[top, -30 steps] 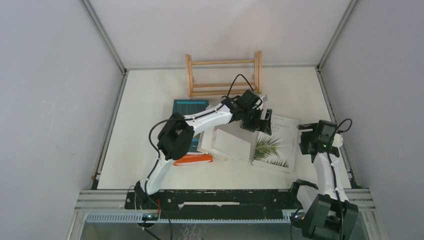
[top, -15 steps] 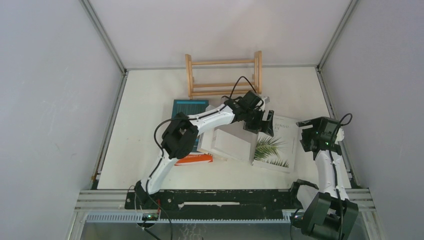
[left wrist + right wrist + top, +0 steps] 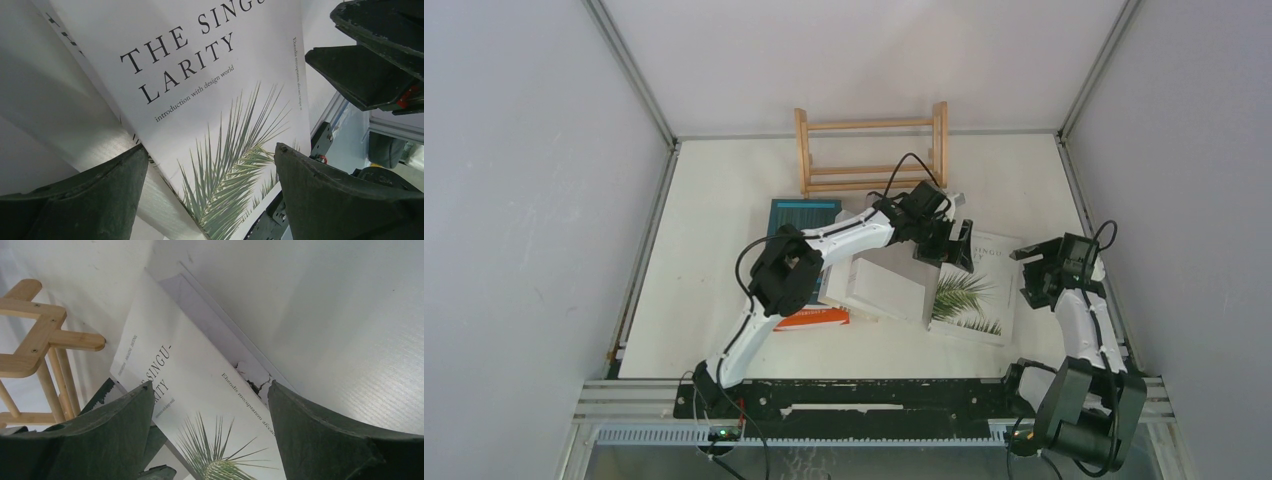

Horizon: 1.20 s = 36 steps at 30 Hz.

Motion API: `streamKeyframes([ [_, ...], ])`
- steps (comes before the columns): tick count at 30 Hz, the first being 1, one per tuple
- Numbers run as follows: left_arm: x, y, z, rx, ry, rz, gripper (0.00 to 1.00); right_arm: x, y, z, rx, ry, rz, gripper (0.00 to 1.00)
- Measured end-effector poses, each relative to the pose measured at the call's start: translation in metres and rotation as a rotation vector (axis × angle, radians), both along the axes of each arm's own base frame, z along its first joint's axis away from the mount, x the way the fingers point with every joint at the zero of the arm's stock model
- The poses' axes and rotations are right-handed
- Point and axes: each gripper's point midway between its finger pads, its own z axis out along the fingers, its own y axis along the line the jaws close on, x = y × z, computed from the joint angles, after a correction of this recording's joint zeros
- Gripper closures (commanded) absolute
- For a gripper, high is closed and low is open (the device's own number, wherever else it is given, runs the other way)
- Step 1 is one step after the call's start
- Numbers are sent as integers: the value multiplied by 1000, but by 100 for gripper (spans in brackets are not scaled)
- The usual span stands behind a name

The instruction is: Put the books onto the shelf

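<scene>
The right arm has swung its right claw [image 3: 1028,274] in toward the big white book with a green palm leaf on its cover [image 3: 980,290]. The left arm has slid a little to the right.

The right claw is spread wide and holds nothing. In the top view it sits just beside the right edge of the palm leaf book, right of the middle of the frame. In its own wrist view the right claw [image 3: 210,389] has the book's cover [image 3: 160,340] between its two fingers. I cannot tell if a finger touches the book.

The left claw [image 3: 958,252] is spread as wide as it goes and it holds nothing too. It hangs over the top left corner of the same book, in the middle of the frame. In its wrist view the left claw [image 3: 210,152] has the book's title and leaf [image 3: 200,75] between its fingers.

All the books lie flat on the white counter [image 3: 714,220]. A plain white book [image 3: 884,287] lies left of the palm leaf book. A teal book [image 3: 804,210] and an orange book [image 3: 809,319] peek out under the left arm.

The small light wooden shelf [image 3: 869,125] stands at the upper middle of the frame, with no book on it.
</scene>
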Motion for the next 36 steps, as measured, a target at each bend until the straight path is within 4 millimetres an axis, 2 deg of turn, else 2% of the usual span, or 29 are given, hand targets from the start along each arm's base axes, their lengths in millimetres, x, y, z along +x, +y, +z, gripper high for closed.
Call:
streamKeyframes([
  [16, -4, -3, 0, -28, 31, -26, 3, 6, 12, -18, 48, 27, 76, 13],
  [36, 5, -3, 4, -48, 17, -18, 5, 17, 18, -15, 68, -22, 133, 15],
])
